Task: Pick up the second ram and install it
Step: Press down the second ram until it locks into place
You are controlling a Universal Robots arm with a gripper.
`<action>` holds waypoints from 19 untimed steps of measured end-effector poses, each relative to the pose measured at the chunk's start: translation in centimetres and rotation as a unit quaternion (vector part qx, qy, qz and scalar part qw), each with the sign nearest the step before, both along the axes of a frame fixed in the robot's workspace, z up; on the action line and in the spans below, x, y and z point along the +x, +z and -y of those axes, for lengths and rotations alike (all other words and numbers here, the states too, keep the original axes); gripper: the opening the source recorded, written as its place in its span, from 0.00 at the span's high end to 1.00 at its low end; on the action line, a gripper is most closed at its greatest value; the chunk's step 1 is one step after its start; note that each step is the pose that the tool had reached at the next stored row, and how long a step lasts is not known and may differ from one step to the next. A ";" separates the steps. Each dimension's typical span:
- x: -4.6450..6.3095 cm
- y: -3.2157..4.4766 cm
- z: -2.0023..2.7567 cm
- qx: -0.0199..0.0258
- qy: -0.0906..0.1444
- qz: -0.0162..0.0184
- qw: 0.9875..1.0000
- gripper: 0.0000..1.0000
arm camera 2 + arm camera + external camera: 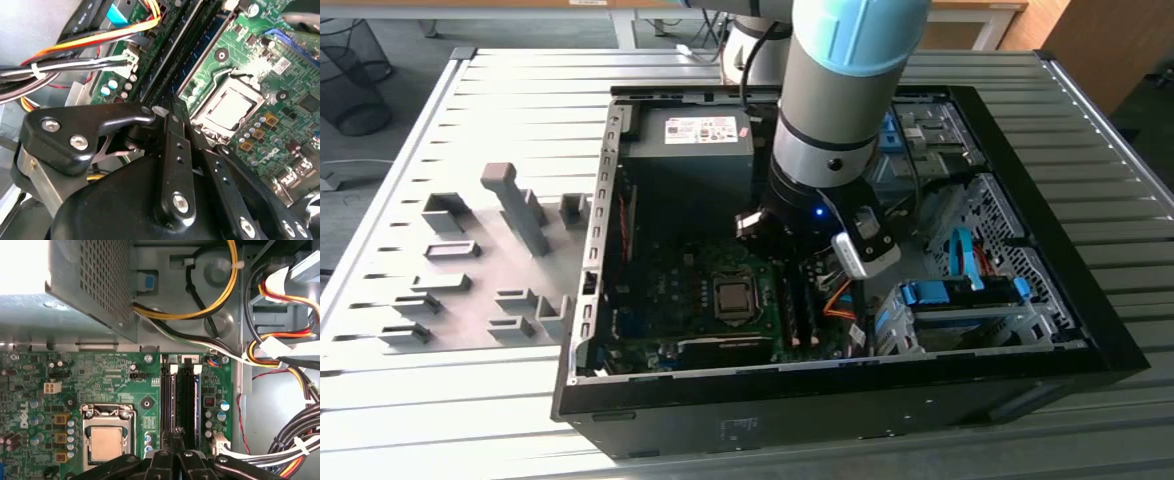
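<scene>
I held the gripper [176, 436] low over the slots [180, 400], just right of the CPU socket [106, 432]. Its fingers [177, 135] stood nearly closed, apparently pinching nothing. The ram [196, 402] sat in the rightmost slot; pressing should be straight down, evenly.

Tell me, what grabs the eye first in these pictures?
A big grey-and-blue robot arm reaches down into an open black computer case lying on a slatted metal table. Its black gripper hangs just over the green motherboard, above the long memory slots beside the silver processor.
</scene>
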State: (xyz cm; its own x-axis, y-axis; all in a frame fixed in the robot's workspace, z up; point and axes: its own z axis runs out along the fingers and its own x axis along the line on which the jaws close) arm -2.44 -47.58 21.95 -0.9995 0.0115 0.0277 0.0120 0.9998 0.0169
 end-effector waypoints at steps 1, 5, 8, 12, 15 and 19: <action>0.0 0.37 0.03 -0.001 0.000 0.000 1.000 0.90; 0.0 2.07 0.06 -0.002 0.000 0.000 1.000 0.90; 0.0 3.27 0.06 -0.002 0.000 -0.001 1.000 0.90; 0.0 3.43 0.06 -0.001 0.000 -0.001 1.000 0.90; 0.0 3.43 0.06 -0.001 0.000 -0.001 1.000 0.90; 0.0 3.43 0.06 -0.001 0.000 -0.001 1.000 0.90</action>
